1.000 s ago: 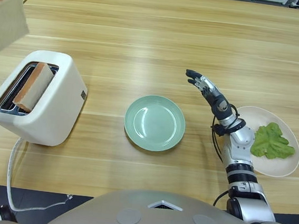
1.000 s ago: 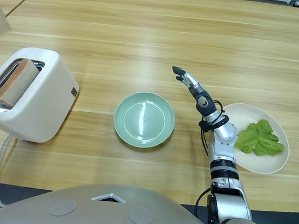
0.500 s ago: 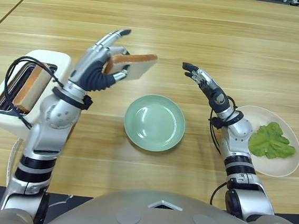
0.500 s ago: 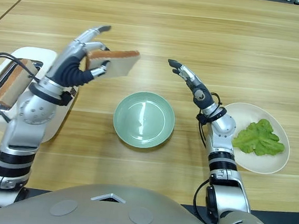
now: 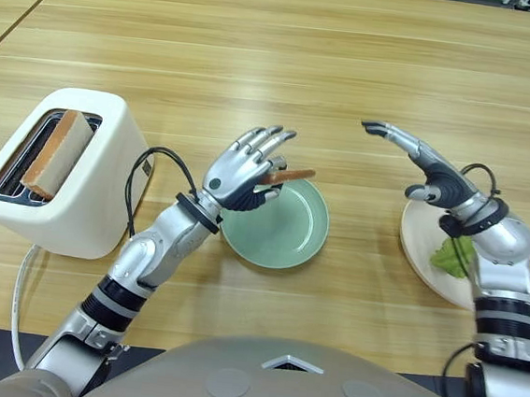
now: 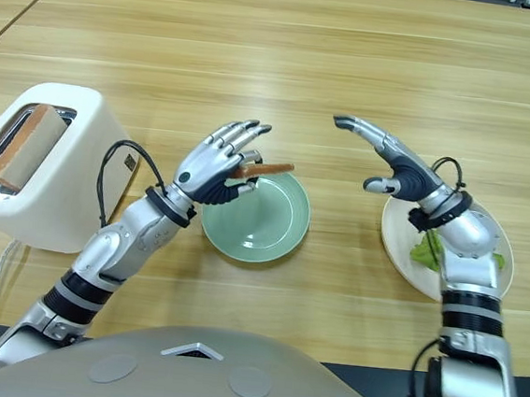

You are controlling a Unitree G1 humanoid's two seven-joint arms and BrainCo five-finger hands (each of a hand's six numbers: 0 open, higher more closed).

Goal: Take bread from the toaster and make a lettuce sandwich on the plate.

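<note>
My left hand (image 5: pixel 243 165) has a slice of bread (image 5: pixel 293 175), held flat and seen edge-on just over the far left rim of the green plate (image 5: pixel 291 237). The white toaster (image 5: pixel 77 204) stands at the left with a second slice of bread (image 5: pixel 60 152) sticking up from its slot. My right hand (image 5: pixel 420 164) hovers open, fingers stretched out, above the far left rim of the white plate (image 5: pixel 418 243). A leaf of lettuce (image 5: pixel 449 257) lies on that plate, mostly hidden behind my right wrist.
The toaster's white cord (image 5: pixel 20 302) trails off the table's near edge at the left. Bare wooden table stretches beyond both plates and between them.
My left hand has come down and to the right with the bread, from above the table to the green plate's rim. My right hand has swung right, over the white plate.
</note>
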